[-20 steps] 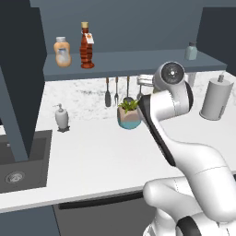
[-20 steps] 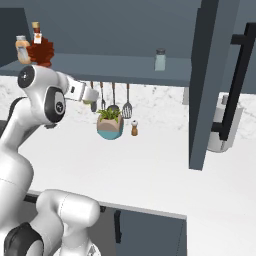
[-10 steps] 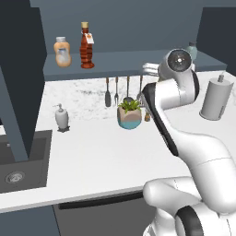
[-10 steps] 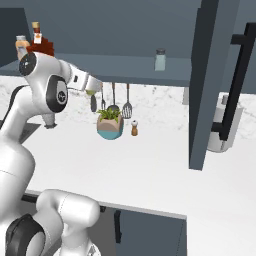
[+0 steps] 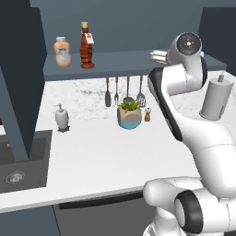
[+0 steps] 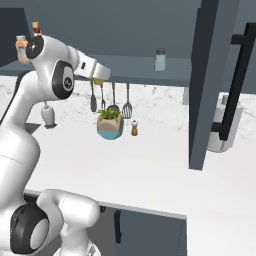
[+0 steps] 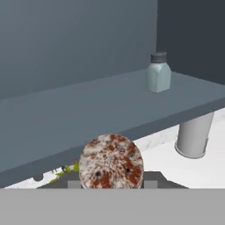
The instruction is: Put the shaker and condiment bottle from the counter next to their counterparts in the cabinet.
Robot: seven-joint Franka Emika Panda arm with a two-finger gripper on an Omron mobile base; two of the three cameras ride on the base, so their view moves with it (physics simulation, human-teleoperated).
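Pincer [image 6: 102, 75] clamped on the shaker [image 7: 111, 161], its speckled cap facing the hand camera, likely carried level with the cabinet [image 7: 88, 107] shelf to join the grey-green shaker [image 7: 158, 72]. Condiment bottle [image 5: 85, 46] already beside the orange bottle [image 5: 62, 51].

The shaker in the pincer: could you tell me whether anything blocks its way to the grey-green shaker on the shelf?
Nothing visible does. The shaker is level with the shelf, whose surface runs bare to the grey-green shaker.
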